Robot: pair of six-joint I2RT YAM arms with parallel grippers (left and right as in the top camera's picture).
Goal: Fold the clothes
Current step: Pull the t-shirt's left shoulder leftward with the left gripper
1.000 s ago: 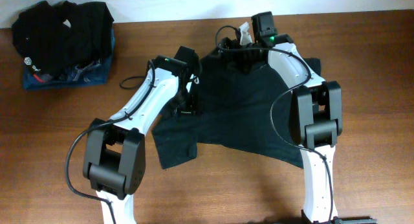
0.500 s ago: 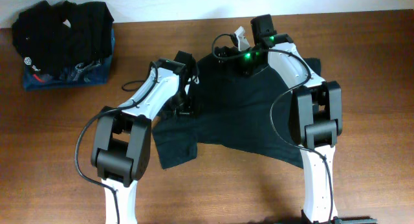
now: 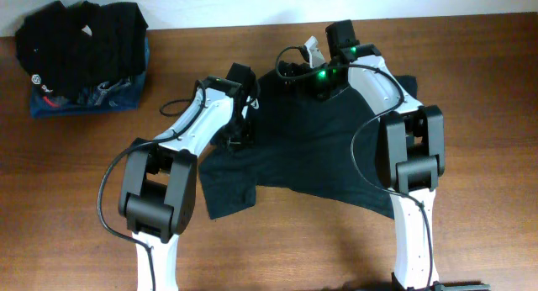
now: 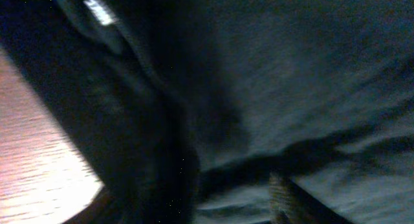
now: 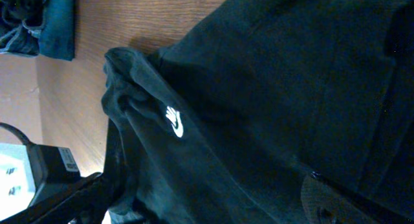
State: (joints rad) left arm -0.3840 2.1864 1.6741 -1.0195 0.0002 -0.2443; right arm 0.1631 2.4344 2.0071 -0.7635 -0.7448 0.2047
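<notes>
Fabric of the clothes (image 3: 319,148), 1 plain black shirt-like garment, was seen spread across the middle of the wooden table (image 3: 471,89), with 1 creased flap reaching toward the near left. The left gripper (image 3: 238,133) was lowered onto the garment's left edge; in the left wrist view only dark, blurred cloth and a strip of bare wood were shown, so it could not be told whether this pincer was spread or pinching the cloth. The right gripper (image 3: 301,72) was placed at the far edge of the garment, by the bunched collar. Its fingers (image 5: 321,199) were seen set wide apart in the right wrist view, with the cloth lying under them and nothing pinched. A small white mark (image 5: 174,121) was visible on a raised fold there. At the far left corner of the table, well apart from the spread garment, a black ribbed garment (image 3: 80,39) was heaped on a blue garment (image 3: 80,100).
</notes>
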